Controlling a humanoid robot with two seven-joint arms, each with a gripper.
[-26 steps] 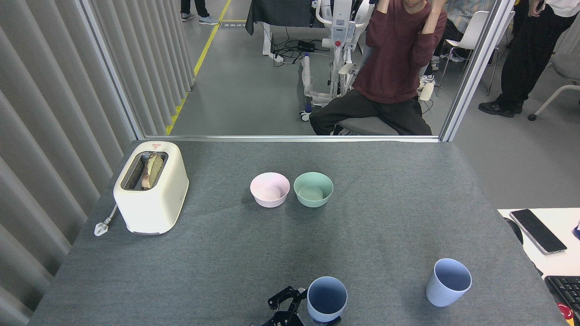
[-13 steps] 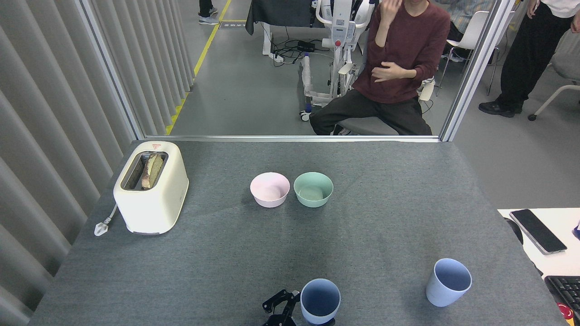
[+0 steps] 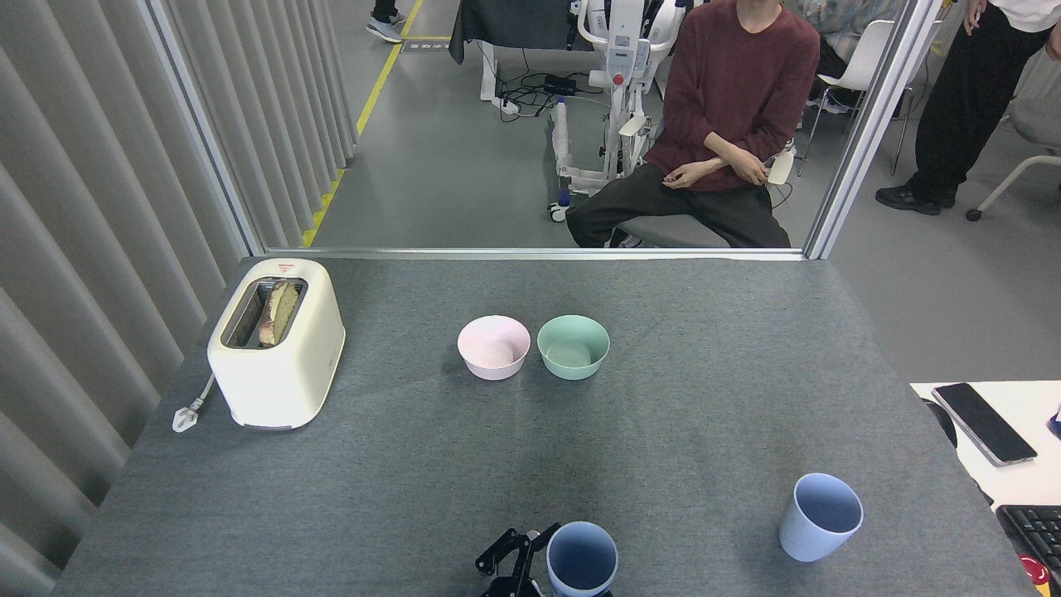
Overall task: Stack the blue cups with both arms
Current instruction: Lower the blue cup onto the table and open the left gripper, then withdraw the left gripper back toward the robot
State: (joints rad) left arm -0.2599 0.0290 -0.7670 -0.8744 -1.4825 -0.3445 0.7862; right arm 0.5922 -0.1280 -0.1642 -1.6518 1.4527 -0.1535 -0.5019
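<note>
— While one of my grippers [image 3: 539, 564] sits beside the near cup [image 3: 582, 559] at bottom centre, what's next?
— Leaving it where it stands; my other gripper is out of frame.

**What the view cuts off or hides**

The near blue cup [image 3: 582, 560] is cut by the bottom edge, so its base is not seen. The black gripper [image 3: 515, 565] beside it shows only its upper frame; the arm behind it is out of view, and whether its jaws are open or closed on the cup cannot be told. It is also unclear which arm it belongs to. The seated person [image 3: 717, 124] is cut off at the top edge. The keyboard [image 3: 1032, 535] shows only 1 corner. The phone [image 3: 984, 423] screen is dark.
</note>
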